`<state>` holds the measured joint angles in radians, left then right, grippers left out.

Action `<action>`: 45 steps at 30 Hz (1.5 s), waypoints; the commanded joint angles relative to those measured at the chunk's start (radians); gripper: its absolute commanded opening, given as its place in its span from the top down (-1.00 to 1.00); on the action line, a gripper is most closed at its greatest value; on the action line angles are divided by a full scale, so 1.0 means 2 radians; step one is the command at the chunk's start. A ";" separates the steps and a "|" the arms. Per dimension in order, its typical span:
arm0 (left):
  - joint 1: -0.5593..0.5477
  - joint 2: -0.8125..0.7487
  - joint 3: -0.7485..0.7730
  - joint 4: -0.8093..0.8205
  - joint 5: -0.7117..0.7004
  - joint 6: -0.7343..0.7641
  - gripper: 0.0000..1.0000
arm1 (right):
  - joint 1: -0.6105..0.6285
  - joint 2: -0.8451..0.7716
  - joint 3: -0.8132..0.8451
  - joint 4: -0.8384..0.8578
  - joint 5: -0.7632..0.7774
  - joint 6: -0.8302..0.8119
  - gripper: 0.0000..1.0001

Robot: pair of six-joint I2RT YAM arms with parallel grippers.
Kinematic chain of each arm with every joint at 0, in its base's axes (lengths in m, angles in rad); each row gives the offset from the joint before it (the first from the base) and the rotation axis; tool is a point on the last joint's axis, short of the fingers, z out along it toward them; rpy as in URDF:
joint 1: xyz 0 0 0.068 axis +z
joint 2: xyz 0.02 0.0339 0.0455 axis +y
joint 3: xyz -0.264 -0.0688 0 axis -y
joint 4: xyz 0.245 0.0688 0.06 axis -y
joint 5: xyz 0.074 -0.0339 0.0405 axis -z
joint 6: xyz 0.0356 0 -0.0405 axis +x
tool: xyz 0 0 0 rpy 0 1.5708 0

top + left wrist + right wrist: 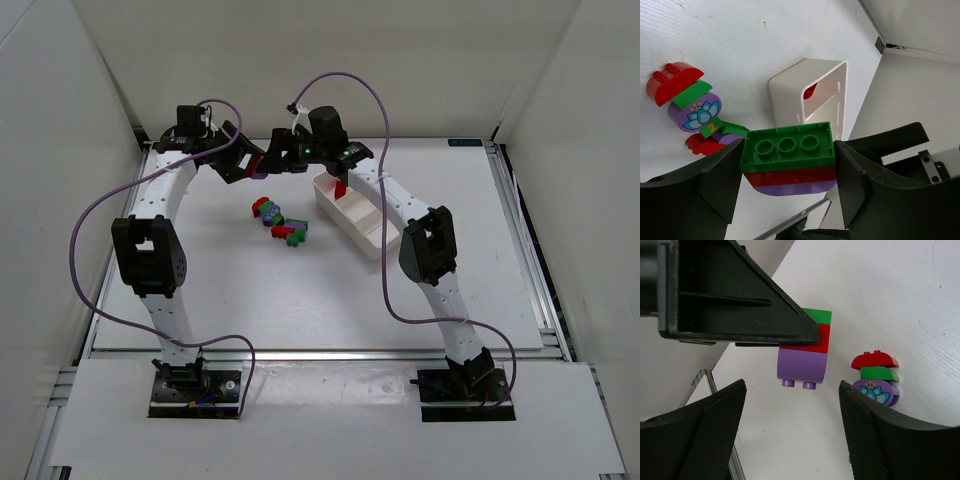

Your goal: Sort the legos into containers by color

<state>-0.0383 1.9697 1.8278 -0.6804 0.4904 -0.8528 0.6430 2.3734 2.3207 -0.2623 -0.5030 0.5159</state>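
My left gripper (788,170) is shut on a stack of three joined legos (787,157), green over red over purple, held in the air at the back of the table (260,166). My right gripper (792,390) stands open and faces that stack (802,357); the purple brick's studs hang just ahead of its fingertips, apart from both pads. More legos (280,225) in red, green and purple lie clustered on the table. The white tray of containers (365,215) sits to the right, and one red lego (341,188) lies in its far compartment.
In the right wrist view, my left gripper's black finger (740,300) covers the upper left. White walls enclose the table at the back and on both sides. Purple cables arch over both arms.
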 commanded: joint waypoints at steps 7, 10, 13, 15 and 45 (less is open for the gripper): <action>-0.004 -0.012 0.006 0.013 0.013 -0.005 0.80 | 0.003 0.003 0.001 0.017 -0.006 -0.016 -0.20; -0.004 -0.012 0.003 0.013 0.015 -0.005 0.80 | 0.004 0.004 -0.001 0.021 -0.009 -0.018 -0.10; -0.004 -0.013 0.001 0.013 0.015 -0.004 0.80 | 0.004 0.004 -0.003 0.026 -0.012 -0.018 -0.09; -0.004 -0.014 0.000 0.013 0.018 -0.002 0.80 | 0.004 0.004 -0.003 0.026 -0.015 -0.018 -0.08; -0.003 -0.008 -0.021 0.020 0.059 -0.005 0.80 | 0.003 0.006 -0.008 0.035 -0.034 -0.022 0.30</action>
<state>-0.0406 1.9732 1.8050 -0.6563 0.5770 -0.8604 0.6415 2.3852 2.3058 -0.2508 -0.5449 0.4789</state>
